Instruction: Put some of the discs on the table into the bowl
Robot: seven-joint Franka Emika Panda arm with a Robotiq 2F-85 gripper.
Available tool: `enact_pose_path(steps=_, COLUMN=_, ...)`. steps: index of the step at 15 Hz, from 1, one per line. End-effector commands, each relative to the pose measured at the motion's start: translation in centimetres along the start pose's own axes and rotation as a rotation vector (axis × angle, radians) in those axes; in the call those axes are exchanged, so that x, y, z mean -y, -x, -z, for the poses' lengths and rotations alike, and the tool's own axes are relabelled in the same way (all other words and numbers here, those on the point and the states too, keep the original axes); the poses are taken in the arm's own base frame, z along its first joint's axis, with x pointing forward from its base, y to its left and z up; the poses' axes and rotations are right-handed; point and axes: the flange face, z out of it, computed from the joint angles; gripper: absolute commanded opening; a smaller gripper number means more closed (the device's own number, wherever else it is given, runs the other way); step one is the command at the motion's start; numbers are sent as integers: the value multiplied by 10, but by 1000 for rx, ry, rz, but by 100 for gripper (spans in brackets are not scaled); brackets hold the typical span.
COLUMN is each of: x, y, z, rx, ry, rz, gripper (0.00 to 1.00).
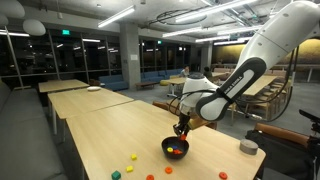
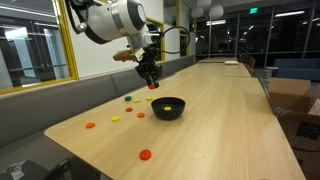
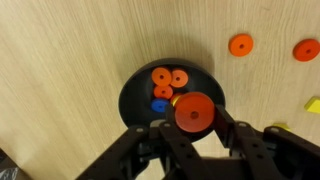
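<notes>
**Night-time indoor light, small soft frames**

You're lit from above by ceiling strip lights point(image 1: 115, 17); the windows point(image 1: 15, 45) behind are black. The table point(image 1: 100, 135) is evenly bright in both exterior views, with only a soft shadow under the bowl point(image 2: 168, 108). At this resolution the discs point(image 2: 115, 118) read as tiny colour specks. In the wrist view your gripper point(image 3: 195, 128) is dark and blurred, the red disc point(image 3: 194, 112) in it slightly soft; the wood grain stays sharp.
</notes>
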Motion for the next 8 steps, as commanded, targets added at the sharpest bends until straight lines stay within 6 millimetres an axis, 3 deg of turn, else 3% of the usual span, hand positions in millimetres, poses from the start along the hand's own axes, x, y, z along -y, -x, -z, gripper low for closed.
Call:
enact_pose_path(steps=1, x=-3, y=-25, z=-31, rx=57, ry=-15, rz=-97, gripper=25)
enact_pose_path(steps=8, x=7, y=-39, z=-90, rx=162, ry=-63, rz=-224, gripper=25)
